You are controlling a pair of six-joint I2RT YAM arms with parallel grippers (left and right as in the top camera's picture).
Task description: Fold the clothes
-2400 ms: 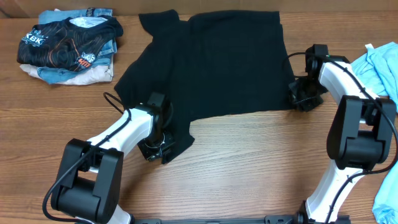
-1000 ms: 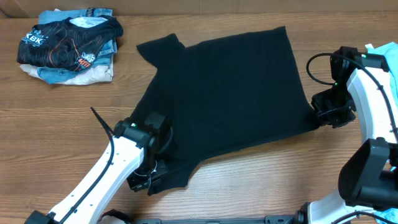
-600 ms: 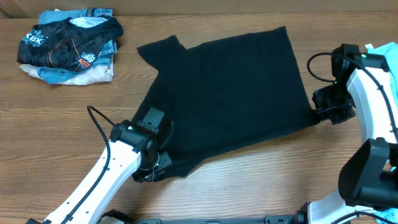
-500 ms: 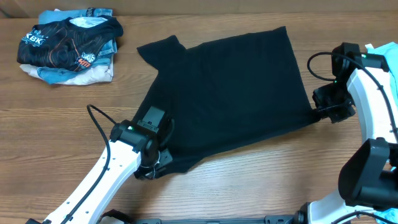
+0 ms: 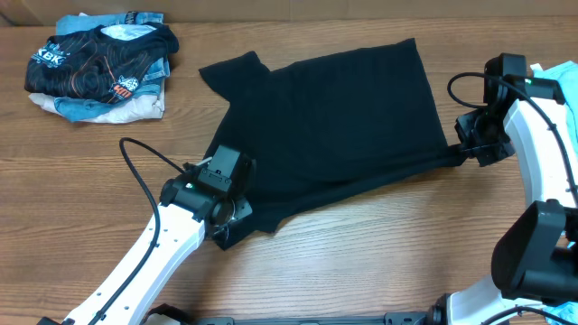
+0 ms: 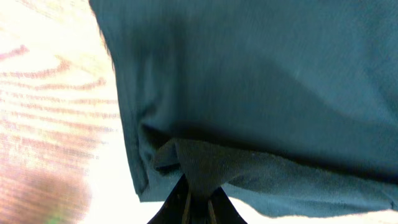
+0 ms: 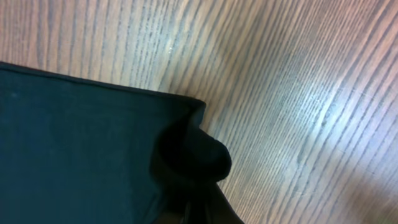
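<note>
The plain black T-shirt (image 5: 330, 122) lies spread flat mid-worktop toward the far edge, its near corners pinched up.

Black T-shirt (image 5: 325, 117) spread out flat, both my grippers on its near hem.
My left gripper (image 5: 228, 226) grips the hem's left corner, fabric bunched under it. My right gripper (image 5: 462, 152) has the right corner, cloth drawn to a taut point there. The hem runs diagonally between them. Stack of clothes (image 5: 63, 99) sits far-left on the table (image 5: 361, 262), printed black shirt (image 5: 90, 59) on top, well apart. Light blue cloth (image 5: 555, 90) at the right edge.
</note>
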